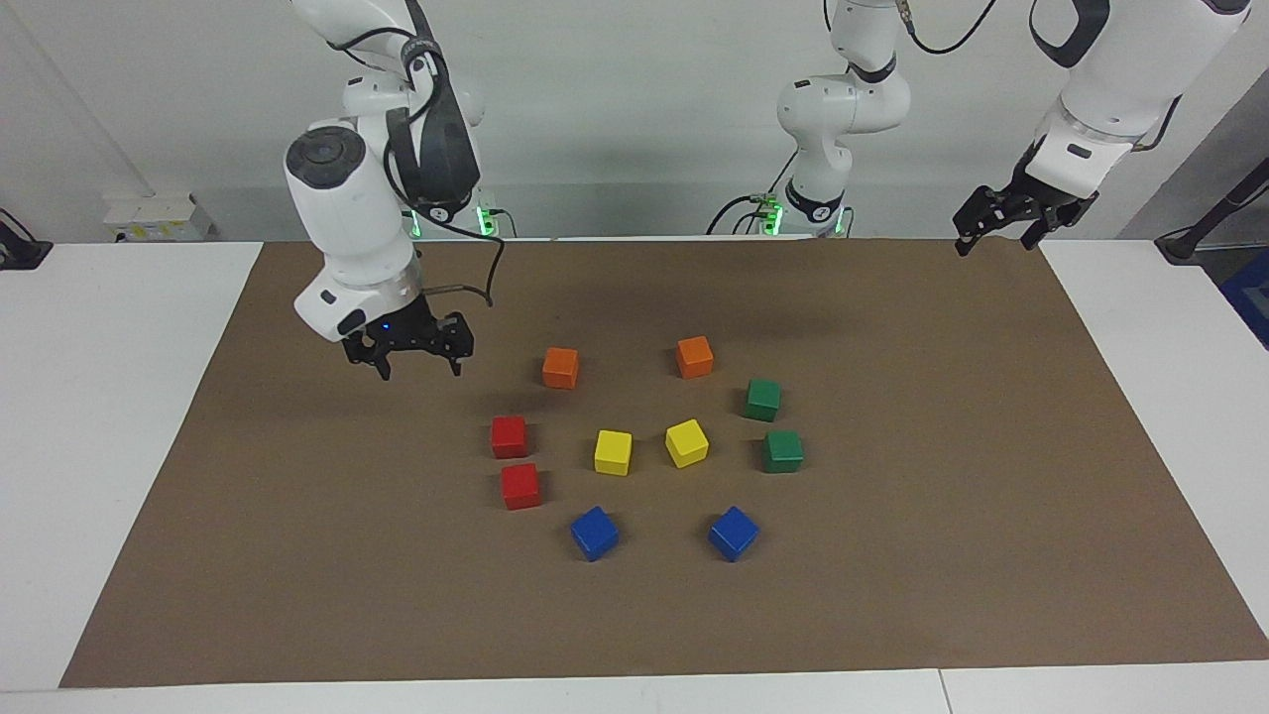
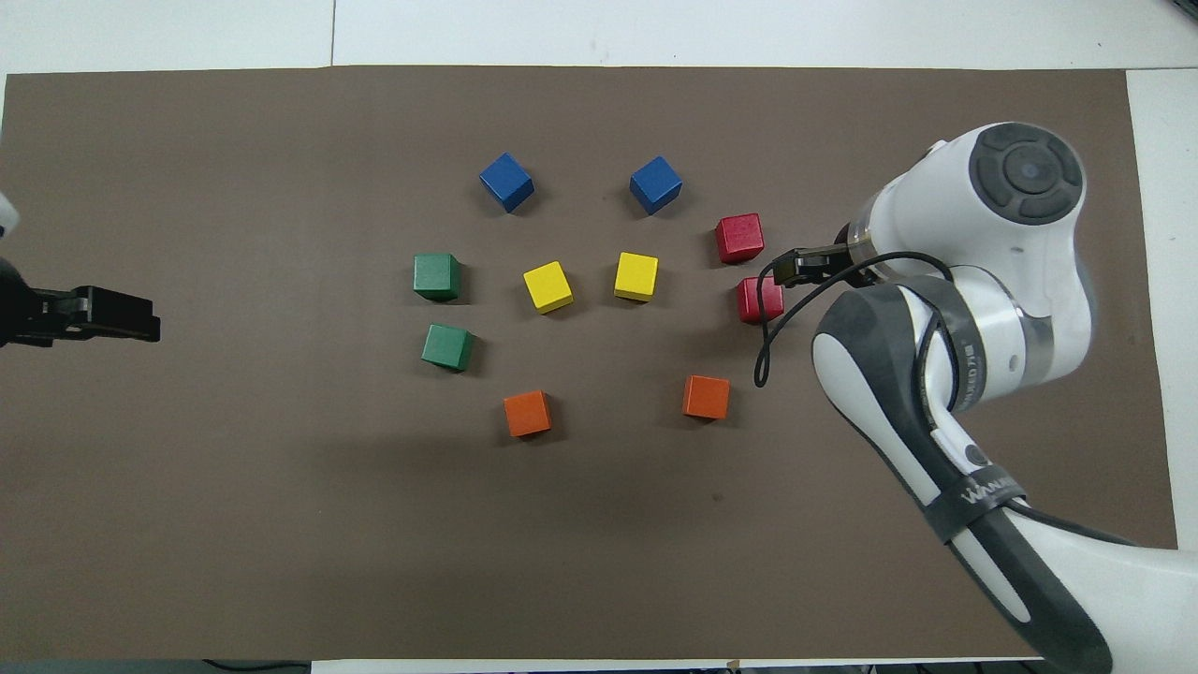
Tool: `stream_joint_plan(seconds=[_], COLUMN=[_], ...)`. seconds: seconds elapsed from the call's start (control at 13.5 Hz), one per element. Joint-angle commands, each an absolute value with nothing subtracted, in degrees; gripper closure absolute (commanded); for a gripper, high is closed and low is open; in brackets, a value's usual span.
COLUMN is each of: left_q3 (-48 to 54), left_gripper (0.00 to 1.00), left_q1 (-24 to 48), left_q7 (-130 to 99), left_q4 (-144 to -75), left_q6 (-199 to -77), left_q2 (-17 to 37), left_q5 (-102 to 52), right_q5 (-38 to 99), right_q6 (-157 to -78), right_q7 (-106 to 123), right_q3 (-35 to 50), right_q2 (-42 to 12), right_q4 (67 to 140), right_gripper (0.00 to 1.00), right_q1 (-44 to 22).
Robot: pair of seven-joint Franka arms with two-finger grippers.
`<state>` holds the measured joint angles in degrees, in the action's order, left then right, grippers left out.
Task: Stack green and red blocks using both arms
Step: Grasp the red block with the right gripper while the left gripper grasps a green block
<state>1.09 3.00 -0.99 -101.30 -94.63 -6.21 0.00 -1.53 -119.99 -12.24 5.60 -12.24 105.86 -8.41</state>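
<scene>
Two red blocks (image 1: pixel 509 436) (image 1: pixel 520 486) sit side by side on the brown mat toward the right arm's end; they also show in the overhead view (image 2: pixel 760 300) (image 2: pixel 739 238). Two green blocks (image 1: pixel 762 400) (image 1: pixel 783 451) sit toward the left arm's end, also in the overhead view (image 2: pixel 448 346) (image 2: pixel 436 277). My right gripper (image 1: pixel 416 365) is open and empty, held above bare mat beside the red blocks. My left gripper (image 1: pixel 994 238) is open and empty, raised over the mat's edge at its own end (image 2: pixel 131 318).
Two orange blocks (image 1: pixel 560 367) (image 1: pixel 694 356) lie nearest the robots, two yellow blocks (image 1: pixel 613 451) (image 1: pixel 686 442) in the middle, two blue blocks (image 1: pixel 594 533) (image 1: pixel 734 533) farthest. All rest on the brown mat (image 1: pixel 942 555). The right arm's wrist (image 2: pixel 983 243) covers mat beside the red blocks.
</scene>
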Motion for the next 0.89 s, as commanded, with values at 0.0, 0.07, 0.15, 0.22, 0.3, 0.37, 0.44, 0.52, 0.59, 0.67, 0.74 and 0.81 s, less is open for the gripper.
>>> stream_joint_plan(seconds=[0.0, 0.07, 0.15, 0.22, 0.3, 0.37, 0.44, 0.52, 0.59, 0.67, 0.74, 0.81], left_q3=[0.7, 0.7, 0.8, 0.7, 0.7, 0.8, 0.7, 0.8, 0.8, 0.8, 0.8, 0.8], left_gripper=[0.0, 0.0, 0.0, 0.0, 0.0, 0.0, 0.0, 0.0, 0.0, 0.0, 0.0, 0.0], left_q1=[7.6, 9.3, 11.4, 13.4, 15.3, 17.0, 18.5, 19.5, 20.3, 21.8, 22.0, 22.1], left_q7=[-1.3, -1.4, -1.3, -1.1, -1.1, -1.1, -1.1, -0.6, -0.4, -0.4, -0.2, -0.1], left_q4=[-107.9, -110.1, -111.6, -112.1, -112.2, -113.6, -115.7, -117.7, -118.2, -118.0, -118.2, -118.2], left_q6=[-102.7, -106.4, -109.0, -110.8, -112.7, -115.8, -119.7, -122.8, -124.5, -126.2, -127.3, -127.6], left_q2=[-6.5, -6.2, -4.9, -2.7, -0.1, 1.7, 2.4, 2.8, 4.6, 6.2, 7.0, 7.5], left_q5=[-0.3, -1.9, -2.2, -2.4, -2.9, -3.6, -4.4, -4.4, -4.4, -4.4, -4.4, -4.4], right_q5=[-2.1, -2.1, -2.1, -2.0, -2.0, -2.1, -2.0, -2.0, -2.0, -2.0, -2.0, -2.0], right_q6=[-124.2, -125.7, -126.0, -126.4, -126.6, -127.4, -127.6, -127.9, -128.6, -129.4, -130.4, -130.7], right_q7=[-13.2, -13.2, -13.2, -13.4, -14.5, -15.8, -16.3, -16.8, -17.5, -18.4, -19.2, -19.8], right_q3=[5.5, 5.5, 5.5, 5.5, 5.5, 5.5, 5.5, 5.5, 5.6, 5.6, 5.6, 5.6], right_q2=[-13.3, -14.1, -14.7, -15.4, -16.1, -16.6, -17.1, -17.7, -18.4, -19.1, -19.6, -20.1], right_q4=[108.0, 108.5, 108.5, 108.5, 108.2, 108.2, 108.1, 108.0, 107.9, 107.9, 107.9, 107.8], right_gripper=[0.0, 0.0, 0.0, 0.0, 0.0, 0.0, 0.0, 0.0, 0.0, 0.0, 0.0, 0.0], right_q1=[-8.8, -9.6, -9.6, -9.7, -9.7, -9.9, -10.3, -10.4, -10.4, -10.9, -11.8, -12.0])
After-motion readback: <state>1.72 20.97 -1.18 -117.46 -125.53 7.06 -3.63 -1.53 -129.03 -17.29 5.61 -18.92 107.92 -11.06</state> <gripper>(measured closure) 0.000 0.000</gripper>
